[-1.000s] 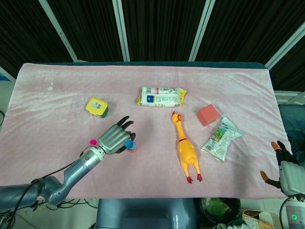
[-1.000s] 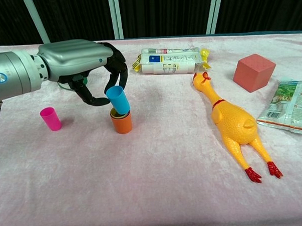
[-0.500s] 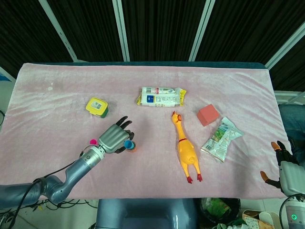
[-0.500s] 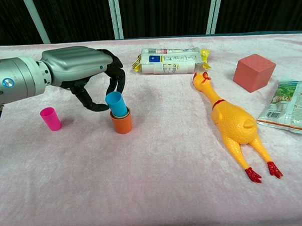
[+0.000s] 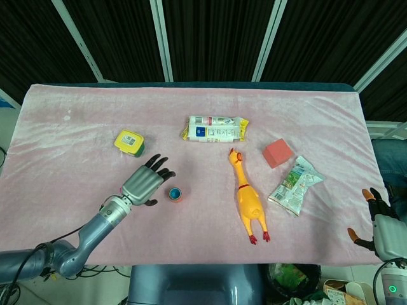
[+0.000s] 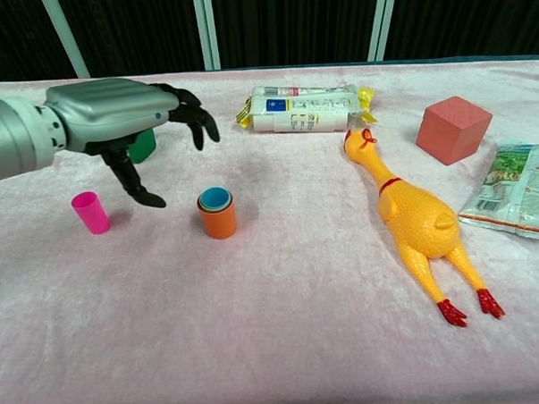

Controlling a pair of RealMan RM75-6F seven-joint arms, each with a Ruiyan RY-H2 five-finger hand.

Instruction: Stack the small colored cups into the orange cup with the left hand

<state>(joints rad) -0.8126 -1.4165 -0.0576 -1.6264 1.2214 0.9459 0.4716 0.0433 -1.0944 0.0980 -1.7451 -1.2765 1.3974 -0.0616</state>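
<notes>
The blue cup (image 6: 216,198) sits inside the orange cup (image 6: 218,220) near the front-left part of the tabletop (image 6: 284,327), and the left hand (image 6: 127,119) is wide open, holding nothing, so next it should probably grab the pink cup (image 6: 90,212) beside it.

Blue cup (image 6: 215,198) nested in upright orange cup (image 6: 218,220); pink cup (image 6: 91,212) stands apart.

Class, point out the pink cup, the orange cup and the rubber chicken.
pink cup (image 6: 91,212), chest view, on its side wall
orange cup (image 6: 219,221), chest view, on its outer wall
rubber chicken (image 6: 417,222), chest view, on its belly
</notes>
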